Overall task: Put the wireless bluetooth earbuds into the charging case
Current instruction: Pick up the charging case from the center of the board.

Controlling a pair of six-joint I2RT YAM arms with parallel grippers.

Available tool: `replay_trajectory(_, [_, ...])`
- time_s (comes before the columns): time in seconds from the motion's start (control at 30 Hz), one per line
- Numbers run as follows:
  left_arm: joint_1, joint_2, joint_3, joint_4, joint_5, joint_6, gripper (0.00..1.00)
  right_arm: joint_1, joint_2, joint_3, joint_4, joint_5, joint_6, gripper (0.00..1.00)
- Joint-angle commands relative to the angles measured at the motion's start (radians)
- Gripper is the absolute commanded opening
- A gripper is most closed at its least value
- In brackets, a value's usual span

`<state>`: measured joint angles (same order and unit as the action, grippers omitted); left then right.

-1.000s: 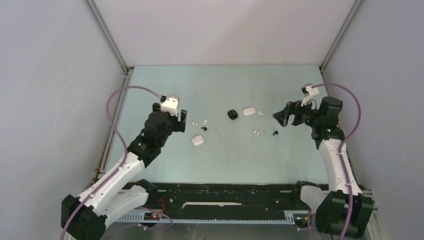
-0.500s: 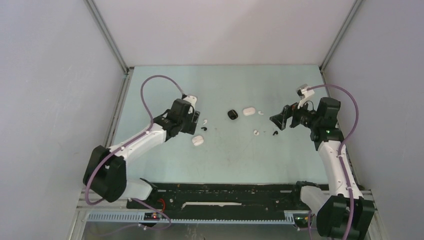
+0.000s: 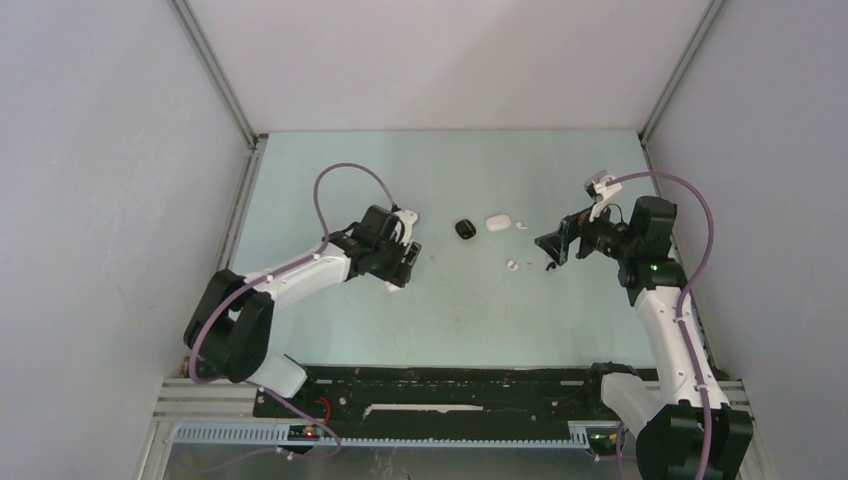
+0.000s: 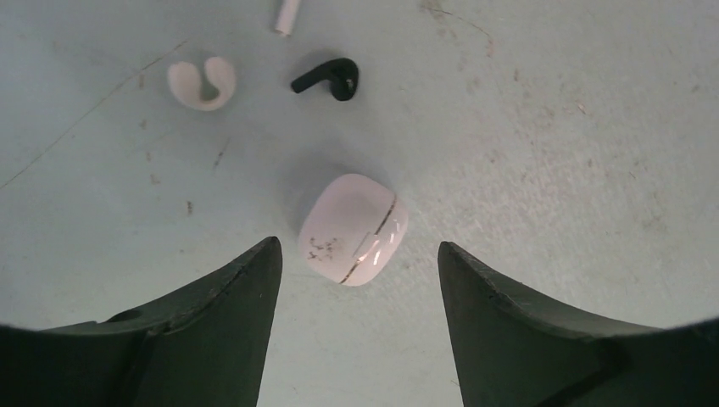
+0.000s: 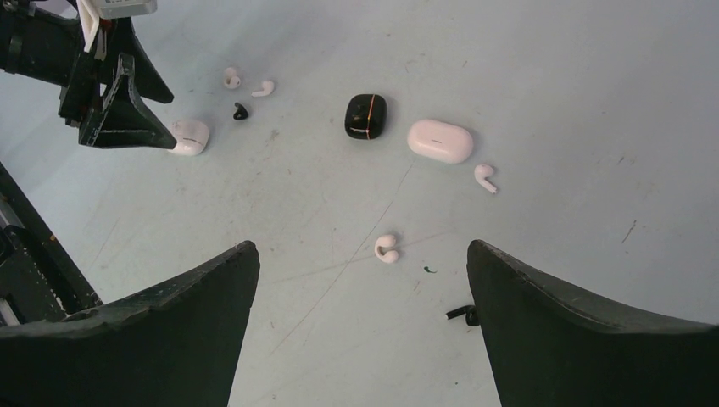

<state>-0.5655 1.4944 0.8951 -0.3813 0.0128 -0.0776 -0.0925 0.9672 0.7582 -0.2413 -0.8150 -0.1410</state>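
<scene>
**Left claw (image 4: 358,248) wide, straddling white case (image 4: 353,229)**

Right claw (image 5: 363,246) also wide, empty, hovering over the table (image 5: 551,76). Case lies closed, untouched, between the left jaws. Just beyond it: black earbud (image 4: 329,78), white earbud (image 4: 202,82), loose. Judged light, smooth, slippery; pinch each across its bulb.

Loose earbuds (image 5: 386,248) among three cases (image 5: 440,141)

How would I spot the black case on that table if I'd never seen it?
Look at the middle of the pale green table. There the black case lies just left of a white oval case. It is the only dark pebble shape, crossed by a thin orange line.
</scene>
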Motion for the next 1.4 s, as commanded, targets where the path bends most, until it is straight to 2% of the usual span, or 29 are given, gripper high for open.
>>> replay_trajectory(0.0, [-0.044, 0.011, 0.03, 0.004, 0.036, 0.063, 0.74, 0.012, -0.013, 0.013, 0.001, 0.002, -0.026, 0.94])
replay_trajectory(0.4, [-0.073, 0.088, 0.057, -0.004, -0.134, 0.145, 0.72, 0.019, -0.011, 0.013, -0.003, -0.001, -0.028, 0.94])
replay_trajectory(0.53, [-0.071, 0.109, 0.052, 0.003, -0.124, 0.159, 0.7, 0.03, -0.001, 0.013, -0.007, 0.002, -0.038, 0.95])
replay_trajectory(0.67, [-0.07, 0.12, 0.06, -0.009, -0.088, 0.16, 0.64, 0.04, 0.006, 0.013, -0.01, 0.004, -0.04, 0.95])
replay_trajectory(0.93, [-0.071, 0.142, 0.064, -0.029, -0.083, 0.154, 0.63, 0.04, -0.004, 0.013, -0.015, 0.006, -0.039, 0.94])
replay_trajectory(1.03, [-0.073, 0.143, 0.067, -0.031, -0.066, 0.154, 0.56, 0.039, -0.007, 0.013, -0.017, 0.007, -0.039, 0.94])
replay_trajectory(1.2, [-0.079, 0.103, 0.076, -0.046, -0.028, 0.148, 0.36, 0.031, -0.01, 0.013, -0.021, -0.006, -0.037, 0.94])
replay_trajectory(1.27, [-0.092, 0.048, 0.063, -0.03, 0.038, 0.146, 0.31, 0.017, -0.011, 0.013, -0.027, -0.045, -0.039, 0.95])
replay_trajectory(1.37, [-0.117, -0.039, 0.026, 0.033, 0.236, 0.107, 0.23, 0.001, -0.009, 0.013, -0.054, -0.157, -0.07, 0.91])
